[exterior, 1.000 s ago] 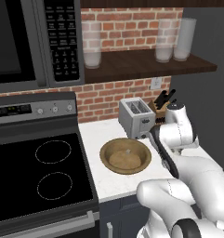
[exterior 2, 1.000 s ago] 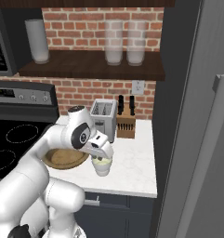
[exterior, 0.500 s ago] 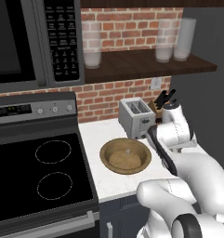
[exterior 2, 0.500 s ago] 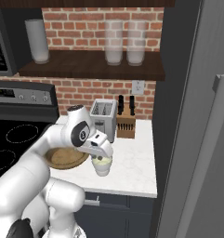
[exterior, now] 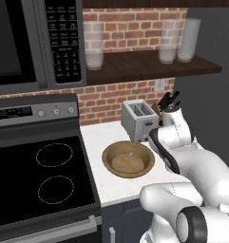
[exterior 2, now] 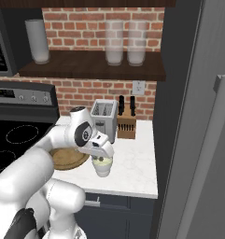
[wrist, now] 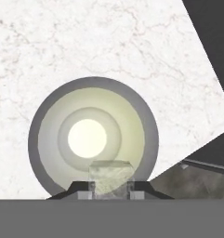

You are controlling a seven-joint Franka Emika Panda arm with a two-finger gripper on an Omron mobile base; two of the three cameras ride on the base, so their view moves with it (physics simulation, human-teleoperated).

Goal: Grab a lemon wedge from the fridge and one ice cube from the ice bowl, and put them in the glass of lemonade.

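My gripper (wrist: pixel 111 191) hangs straight above the glass of lemonade (wrist: pixel 92 135) and is shut on a clear ice cube (wrist: pixel 111 175), which sits over the cup's near rim. From the right base camera, the hand (exterior 2: pixel 99 144) hovers just over the small whitish cup (exterior 2: pixel 102 167) on the white counter. The brown ice bowl (exterior: pixel 128 159) lies left of the cup (exterior 2: pixel 67 159). The dark grey fridge (exterior 2: pixel 198 116) stands closed at the right with its bar handle. The lemon wedge is out of view.
A toaster (exterior: pixel 139 118) and a knife block (exterior 2: pixel 126 126) stand against the brick wall behind the cup. The black stove (exterior: pixel 40 180) lies to the left. Tall glasses (exterior 2: pixel 125 42) stand on the shelf above. The counter's front edge (exterior 2: pixel 123 191) runs close to the cup.
The arm has shifted slightly toward the back wall while the ice cube stays pinched above the cup.
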